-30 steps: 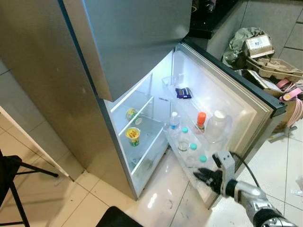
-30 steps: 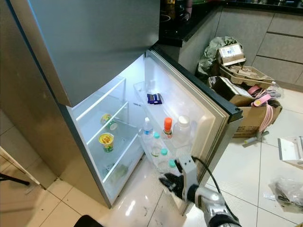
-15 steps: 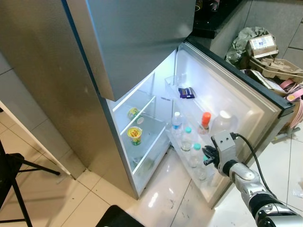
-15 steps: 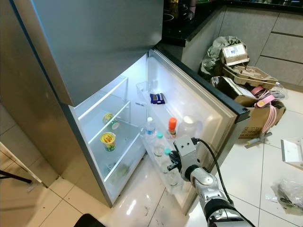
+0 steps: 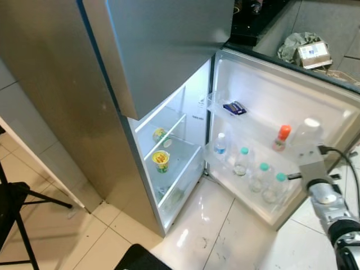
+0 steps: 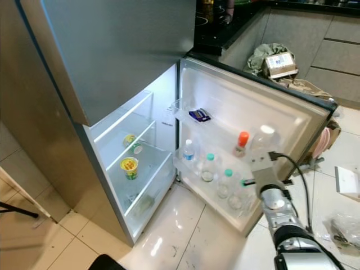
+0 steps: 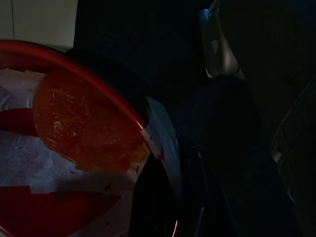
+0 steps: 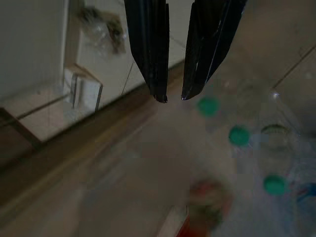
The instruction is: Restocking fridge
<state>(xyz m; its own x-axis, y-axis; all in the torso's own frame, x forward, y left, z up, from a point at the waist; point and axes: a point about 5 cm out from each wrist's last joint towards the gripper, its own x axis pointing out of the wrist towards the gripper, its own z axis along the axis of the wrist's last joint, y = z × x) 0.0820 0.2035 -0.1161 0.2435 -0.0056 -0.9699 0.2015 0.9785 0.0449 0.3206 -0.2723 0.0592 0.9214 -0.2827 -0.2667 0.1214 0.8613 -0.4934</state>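
The fridge (image 5: 67,84) stands with its lower door (image 5: 281,95) swung wide. The door's bottom shelf holds three clear bottles with teal caps (image 5: 260,175), a white-capped water bottle (image 5: 220,144), an orange-capped bottle (image 5: 280,136) and a big clear jug (image 5: 306,132). A dark blue packet (image 5: 234,107) lies in the upper door shelf. Inside, a yellow noodle cup (image 5: 161,160) and a can (image 5: 159,134) sit on shelves. My right gripper (image 5: 292,176) is at the door's outer end beside the bottles, its fingers (image 8: 150,54) nearly together with nothing between. The dark left wrist view has a red-rimmed round thing (image 7: 74,123) close up.
Cardboard boxes and bags (image 5: 310,52) are piled behind the door at the back right. A black counter (image 5: 247,22) runs behind the fridge. A black stand's legs (image 5: 17,205) are at the left. Glossy tiled floor (image 5: 191,230) lies before the fridge.
The fridge door has swung much wider, to the right. My right gripper has risen from near the floor and moved right along with the door's end.
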